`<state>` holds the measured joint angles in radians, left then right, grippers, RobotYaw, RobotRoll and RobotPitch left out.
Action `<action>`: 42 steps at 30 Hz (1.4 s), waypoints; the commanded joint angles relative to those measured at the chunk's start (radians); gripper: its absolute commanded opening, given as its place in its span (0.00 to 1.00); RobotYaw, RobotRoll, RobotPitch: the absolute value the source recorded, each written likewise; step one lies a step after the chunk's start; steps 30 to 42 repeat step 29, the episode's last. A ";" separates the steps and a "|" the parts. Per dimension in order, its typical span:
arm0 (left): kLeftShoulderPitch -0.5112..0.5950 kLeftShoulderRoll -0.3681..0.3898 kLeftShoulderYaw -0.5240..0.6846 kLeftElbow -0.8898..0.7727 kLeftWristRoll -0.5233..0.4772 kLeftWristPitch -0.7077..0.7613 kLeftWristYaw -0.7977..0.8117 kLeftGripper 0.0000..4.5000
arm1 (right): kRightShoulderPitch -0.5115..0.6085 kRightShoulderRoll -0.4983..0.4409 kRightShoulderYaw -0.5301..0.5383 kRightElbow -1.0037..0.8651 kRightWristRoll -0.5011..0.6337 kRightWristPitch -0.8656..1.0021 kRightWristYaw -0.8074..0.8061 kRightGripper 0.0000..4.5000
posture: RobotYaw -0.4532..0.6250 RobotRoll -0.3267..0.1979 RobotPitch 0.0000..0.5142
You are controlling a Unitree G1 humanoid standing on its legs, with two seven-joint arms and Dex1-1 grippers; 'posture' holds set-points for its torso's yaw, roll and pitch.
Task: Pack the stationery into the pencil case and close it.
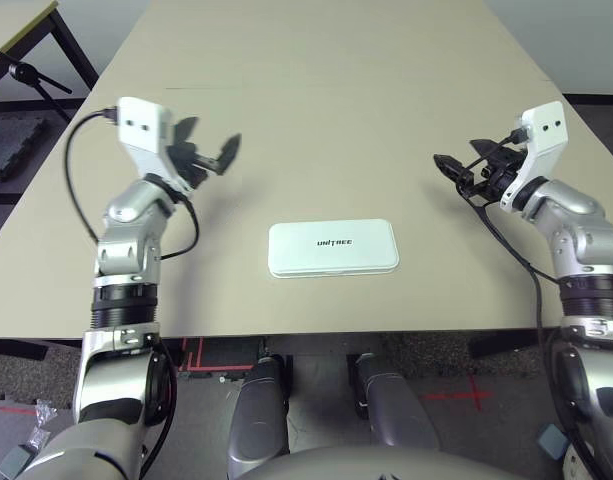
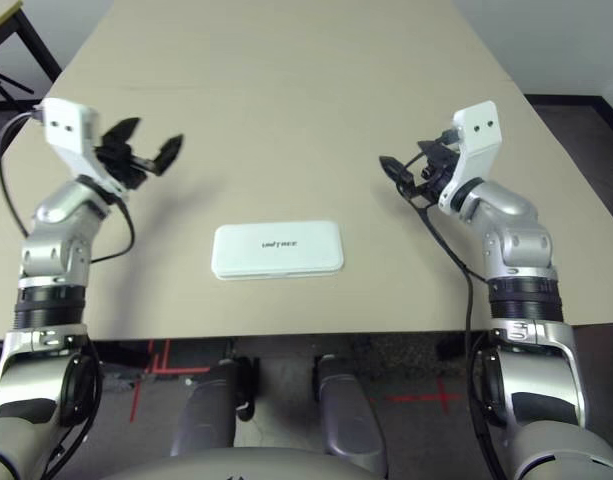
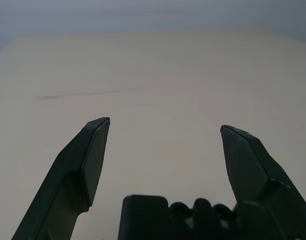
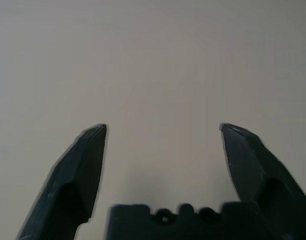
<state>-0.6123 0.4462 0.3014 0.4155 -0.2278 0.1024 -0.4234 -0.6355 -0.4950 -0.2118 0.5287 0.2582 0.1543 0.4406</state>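
A long beige matte table (image 1: 316, 90) fills the scene, with dark floor along both sides, a black-legged stand at the far left corner and red tape marks on the floor under the near edge. The flat white hard-plastic pencil case with rounded corners (image 1: 333, 248) lies shut, lid up, near the table's front edge between the two arms, its dark print readable. No loose stationery is seen on the table. The case is judged light, rigid and smooth, so likely to slide under a push; it would best be taken across its thin long edges. The left gripper (image 1: 208, 156) and right gripper (image 1: 464, 172) are held above the table, well apart from the case, fingers spread wide and empty.
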 commanded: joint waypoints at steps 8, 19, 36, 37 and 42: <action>-0.056 0.041 0.044 0.243 0.027 -0.188 0.131 1.00 | -0.069 0.015 -0.132 0.277 -0.035 -0.300 -0.283 1.00 | 0.38 0.62 0.31; -0.075 0.072 0.045 0.301 0.023 -0.219 0.166 1.00 | -0.106 -0.036 -0.155 0.372 -0.038 -0.387 -0.318 1.00 | 0.37 0.62 0.31; -0.065 0.055 0.037 0.284 0.021 -0.213 0.169 1.00 | -0.122 -0.028 -0.142 0.379 -0.045 -0.396 -0.305 1.00 | 0.38 0.62 0.30; -0.065 0.055 0.037 0.284 0.021 -0.213 0.169 1.00 | -0.122 -0.028 -0.142 0.379 -0.045 -0.396 -0.305 1.00 | 0.38 0.62 0.30; -0.065 0.055 0.037 0.284 0.021 -0.213 0.169 1.00 | -0.122 -0.028 -0.142 0.379 -0.045 -0.396 -0.305 1.00 | 0.38 0.62 0.30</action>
